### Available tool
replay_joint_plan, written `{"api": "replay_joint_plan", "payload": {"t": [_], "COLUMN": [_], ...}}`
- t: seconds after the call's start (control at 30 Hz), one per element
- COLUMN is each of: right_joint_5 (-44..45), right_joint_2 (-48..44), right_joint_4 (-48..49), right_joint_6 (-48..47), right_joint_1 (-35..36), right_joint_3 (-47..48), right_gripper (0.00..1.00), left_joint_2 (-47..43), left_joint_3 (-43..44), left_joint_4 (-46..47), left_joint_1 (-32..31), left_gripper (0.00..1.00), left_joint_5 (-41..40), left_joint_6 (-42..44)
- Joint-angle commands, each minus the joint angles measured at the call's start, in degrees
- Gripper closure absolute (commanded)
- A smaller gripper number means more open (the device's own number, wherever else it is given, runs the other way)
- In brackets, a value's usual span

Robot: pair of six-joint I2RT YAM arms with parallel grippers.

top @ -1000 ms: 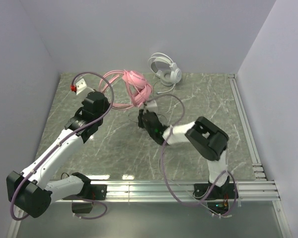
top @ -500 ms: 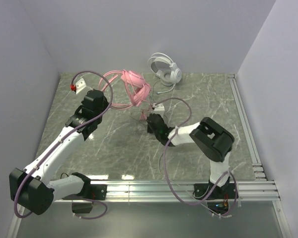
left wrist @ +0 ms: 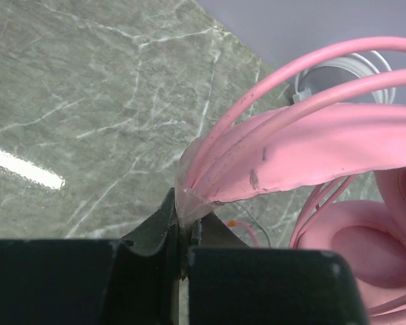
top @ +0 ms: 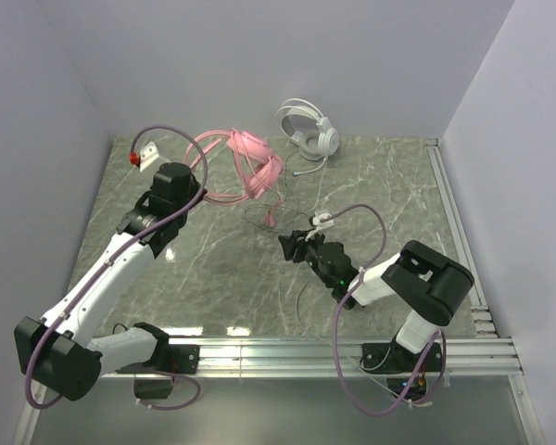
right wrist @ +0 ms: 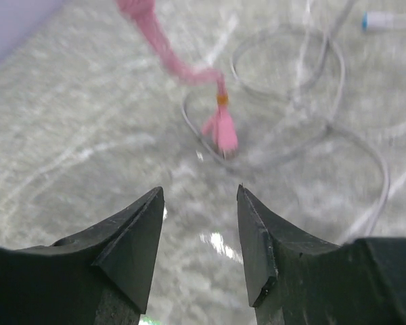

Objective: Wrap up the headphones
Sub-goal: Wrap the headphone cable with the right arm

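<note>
at the back of the surface [top: 398,204], the pink headphones [top: 255,162] hang in the air from the left pincer, just left of the white headphones [top: 308,130], which stand near the back wall. the left pincer [left wrist: 183,227] is pressed together on the pink headband [left wrist: 311,74], with its pad and tubes fanning out of the tips beside an earcup. that hold looks unchanged over the last second. the change is on the right. a second ago the right pincer [right wrist: 199,196] was close up against the pink headset's trailing end. it has since drawn back toward its own base and now hangs low over the stone, jaws spread and nothing between them. the pink plug [right wrist: 221,132] lies free on the surface just ahead of it, among the loose rings of a thin grey cord [right wrist: 342,64], probably the white set's. so the tail of the pink cable looks to be let go rather than wound in, and the pink wrap is only partly done. the white set seems not yet started. taking the tail up again will likely call for a pinch near the plug that misses the grey cord.
</note>
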Motion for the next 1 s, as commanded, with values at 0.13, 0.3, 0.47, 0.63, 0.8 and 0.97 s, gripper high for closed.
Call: {"api": "replay_joint_plan", "payload": {"t": [0.13,0.3,0.47,0.63,0.8,0.97], "right_joint_5": [-0.7,-3.9,-6.4,-10.4,-5.5,-9.0], "right_joint_2": [0.1,1.7,1.8,0.3,-3.9,-8.8], "right_joint_4": [8.2,8.0,7.9,7.0,7.1,10.3], "right_joint_6": [-10.2,-13.2,-14.1,-14.3,-13.1,-10.9], "right_joint_1": [0.1,0.0,0.0,0.1,-0.2,-1.7], "right_joint_3": [5.0,9.6,11.7,11.8,7.6,1.5], "right_gripper": [0.41,0.31,0.29,0.29,0.29,0.29], "left_joint_2": [-1.9,-2.1,-2.1,-2.9,-4.3,-5.8], "left_joint_3": [10.9,12.7,15.5,17.6,19.5,20.6], "left_joint_4": [1.0,-0.6,-1.9,-3.5,-4.7,-4.9], "left_joint_1": [0.1,0.1,0.1,0.1,0.1,0.1], "left_gripper": [0.99,1.00,0.99,1.00,1.00,1.00], "left_joint_5": [3.5,4.6,6.1,7.1,7.6,8.9], "left_joint_6": [-4.5,-4.8,-5.1,-5.1,-5.1,-5.3]}}
